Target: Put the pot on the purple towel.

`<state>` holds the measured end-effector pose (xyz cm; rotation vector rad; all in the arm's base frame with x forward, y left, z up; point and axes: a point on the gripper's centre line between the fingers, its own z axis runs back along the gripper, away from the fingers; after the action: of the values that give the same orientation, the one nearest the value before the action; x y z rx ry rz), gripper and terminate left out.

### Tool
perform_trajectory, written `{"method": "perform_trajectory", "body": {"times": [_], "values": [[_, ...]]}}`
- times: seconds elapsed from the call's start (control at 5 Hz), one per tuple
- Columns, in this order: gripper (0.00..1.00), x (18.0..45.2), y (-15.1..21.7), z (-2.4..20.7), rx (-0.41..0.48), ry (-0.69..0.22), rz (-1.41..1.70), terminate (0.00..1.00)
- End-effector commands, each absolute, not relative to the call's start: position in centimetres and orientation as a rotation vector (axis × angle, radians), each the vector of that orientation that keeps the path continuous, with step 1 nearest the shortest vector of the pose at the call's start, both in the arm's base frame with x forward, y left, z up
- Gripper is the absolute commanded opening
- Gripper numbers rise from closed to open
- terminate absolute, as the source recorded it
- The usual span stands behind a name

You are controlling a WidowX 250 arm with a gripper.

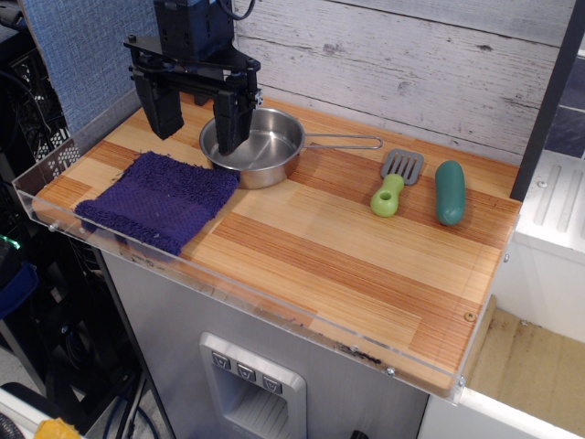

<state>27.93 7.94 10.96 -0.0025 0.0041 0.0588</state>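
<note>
The pot (260,146) is a small shiny steel pot standing on the wooden counter at the back left, its thin wire handle (347,142) pointing right. The purple towel (160,201) lies rumpled just in front and left of it, its back right corner close to the pot's base. My black gripper (198,139) hangs over the pot's left side and is open. Its right finger (233,119) reaches down in front of the pot's left rim, and its left finger (164,105) is outside the pot, above the towel's back edge. It holds nothing.
A spatula (398,181) with a green handle and grey head and a dark green cucumber-shaped toy (450,192) lie at the right back. A clear plastic lip (274,315) edges the counter's front and left. A plank wall stands close behind.
</note>
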Motion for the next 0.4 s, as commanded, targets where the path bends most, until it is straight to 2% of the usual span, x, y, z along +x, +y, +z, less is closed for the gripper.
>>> {"method": "perform_trajectory", "body": {"times": [0.0,0.2], "values": [[1.0,27.9,7.9,11.0,-0.003,0.004,0.059,0.0],[1.0,31.1,9.2,10.4,-0.022,0.022,0.113,0.0]]}}
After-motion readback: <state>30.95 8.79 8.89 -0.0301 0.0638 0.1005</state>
